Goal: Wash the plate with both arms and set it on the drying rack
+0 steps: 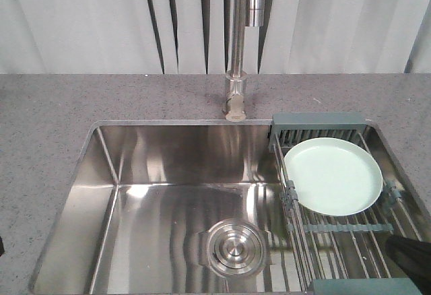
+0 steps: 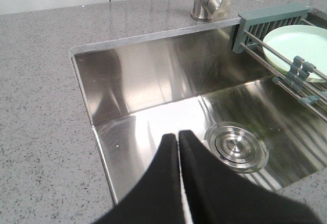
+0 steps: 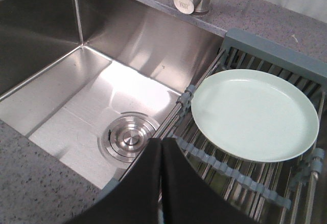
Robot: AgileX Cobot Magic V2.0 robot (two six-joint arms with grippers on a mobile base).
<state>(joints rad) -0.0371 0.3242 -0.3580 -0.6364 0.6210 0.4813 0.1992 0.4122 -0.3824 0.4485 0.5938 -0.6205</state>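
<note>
Around the steel sink [image 1: 135, 174], grey speckled counter [image 1: 54, 106] (both claws closed, holding nothing); plate [image 1: 332, 175] on drying rack [image 1: 350, 227].

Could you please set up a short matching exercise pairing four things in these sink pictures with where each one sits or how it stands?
Things:
1. plate
2. drain
3. tap
4. left gripper

Places or states:
A. on the counter behind the sink
B. shut, above the sink floor
C. lying flat on the rack
D. set in the floor of the sink

Pairs: 1-C, 2-D, 3-A, 4-B
</note>
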